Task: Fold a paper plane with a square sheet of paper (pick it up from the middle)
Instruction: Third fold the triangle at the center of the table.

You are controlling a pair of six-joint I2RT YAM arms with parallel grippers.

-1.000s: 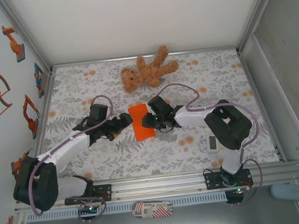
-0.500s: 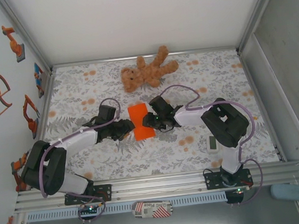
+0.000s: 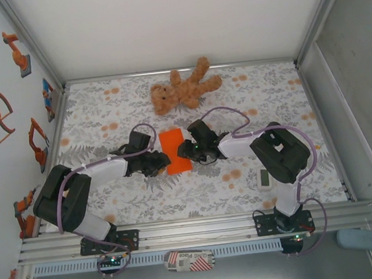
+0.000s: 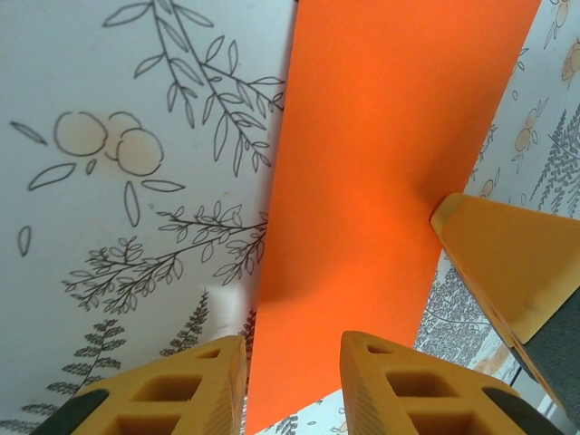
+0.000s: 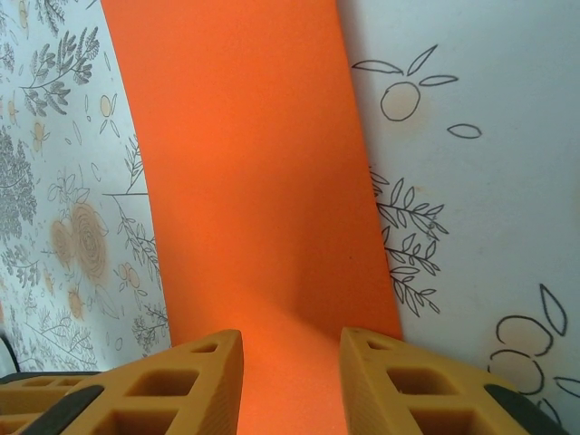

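The orange square sheet of paper [image 3: 175, 151] lies mid-table as a narrowed upright strip between my two grippers. My left gripper [image 3: 163, 160] reaches its left edge from the left. In the left wrist view the yellow fingers [image 4: 204, 385] stand a little apart over the sheet [image 4: 390, 163], whose left edge runs between them [image 4: 292, 367]. My right gripper [image 3: 184, 150] sits at the sheet's right edge. Its fingers [image 5: 399, 381] also stand a little apart [image 5: 290, 367], and the sheet [image 5: 254, 181] bends up between them. One right finger [image 4: 507, 263] touches the sheet's far edge.
A brown teddy bear [image 3: 184, 90] lies at the back behind the sheet. A small white gadget [image 3: 265, 178] rests at the front right by the right arm. Metal rails bound the floral table [image 3: 103, 115]; a striped box [image 3: 189, 260] sits below the front rail.
My left arm has swung right up to the sheet's left edge and its jaws have narrowed from wide open. The right gripper has stayed in place.
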